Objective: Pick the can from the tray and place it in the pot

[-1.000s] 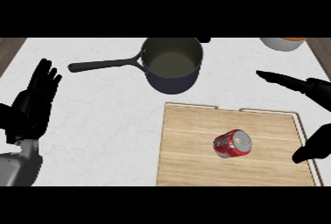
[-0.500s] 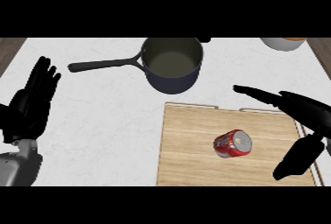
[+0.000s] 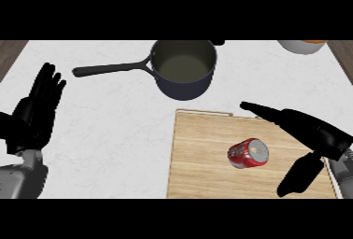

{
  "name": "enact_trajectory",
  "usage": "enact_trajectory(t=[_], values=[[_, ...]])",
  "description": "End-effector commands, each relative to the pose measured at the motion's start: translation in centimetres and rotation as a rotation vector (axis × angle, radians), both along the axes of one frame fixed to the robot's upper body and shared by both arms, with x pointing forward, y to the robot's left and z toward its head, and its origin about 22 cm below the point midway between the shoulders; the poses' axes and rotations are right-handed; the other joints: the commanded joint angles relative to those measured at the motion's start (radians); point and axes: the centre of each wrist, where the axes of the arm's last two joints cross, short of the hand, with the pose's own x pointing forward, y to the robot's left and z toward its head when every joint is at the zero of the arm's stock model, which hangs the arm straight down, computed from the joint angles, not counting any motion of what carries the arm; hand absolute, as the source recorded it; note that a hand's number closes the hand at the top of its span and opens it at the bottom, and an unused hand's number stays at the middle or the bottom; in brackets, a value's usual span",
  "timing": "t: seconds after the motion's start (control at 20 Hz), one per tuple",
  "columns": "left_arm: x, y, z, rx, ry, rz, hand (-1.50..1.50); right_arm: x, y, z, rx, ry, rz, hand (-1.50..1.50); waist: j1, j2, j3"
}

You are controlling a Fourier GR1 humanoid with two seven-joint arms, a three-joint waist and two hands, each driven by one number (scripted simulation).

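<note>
A red can [image 3: 247, 153] stands upright on the wooden tray [image 3: 200, 158], its silver end facing up. The dark pot [image 3: 183, 67] with a long black handle stands behind the tray, its inside bare. My right hand [image 3: 314, 133] hovers over the tray's right part, open, with fingers stretched left behind the can and the thumb hanging in front of it. It is apart from the can. At the left edge my left hand [image 3: 34, 114] rests open, fingers up.
A white bowl with something orange inside [image 3: 304, 45] sits at the back right edge. The pot handle [image 3: 110, 69] points left across the white counter. Dark wood borders the counter at the far left and right.
My right hand has moved left over the tray, closing in on the can with fingers and thumb spread. The can, pot and left hand have stayed in place.
</note>
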Motion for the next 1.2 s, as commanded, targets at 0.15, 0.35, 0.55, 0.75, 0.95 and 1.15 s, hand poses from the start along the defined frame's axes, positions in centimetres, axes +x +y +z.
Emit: enact_trajectory(t=[0.15, 0.35, 0.55, 0.75, 0.95, 1.15], values=[[0.5, -1.1, 0.4, -0.006, 0.004, 0.008, 0.0, -0.1, 0.5, -1.7, 0.016, -0.008, -0.017, -1.5, 0.0, 0.0, 0.0], [0.4, 0.3, 0.0, 0.004, 0.009, -0.003, 0.0, 0.9, -0.3, -5.0, -0.025, 0.007, 0.006, -1.5, 0.002, 0.002, 0.0], [0.3, -0.5, 1.0, 0.003, 0.002, -0.001, 0.0, 0.4, 1.4, -3.4, -0.056, 0.0, -0.016, -1.5, -0.001, 0.0, 0.0], [-0.8, -1.0, -0.2, 0.001, -0.006, 0.004, 0.0, 1.3, 1.3, -4.2, -0.061, 0.025, -0.035, -1.5, 0.001, 0.0, 0.0], [0.0, 1.5, 0.0, 0.015, -0.004, 0.003, 0.0, 1.2, 2.0, -6.3, -0.08, -0.04, 0.126, 1.5, 0.005, 0.002, 0.001], [0.4, 0.7, -0.7, 0.004, -0.003, 0.015, 0.0, 1.2, 1.8, -7.9, -0.063, -0.098, 0.132, 1.5, 0.001, 0.001, 0.0]])
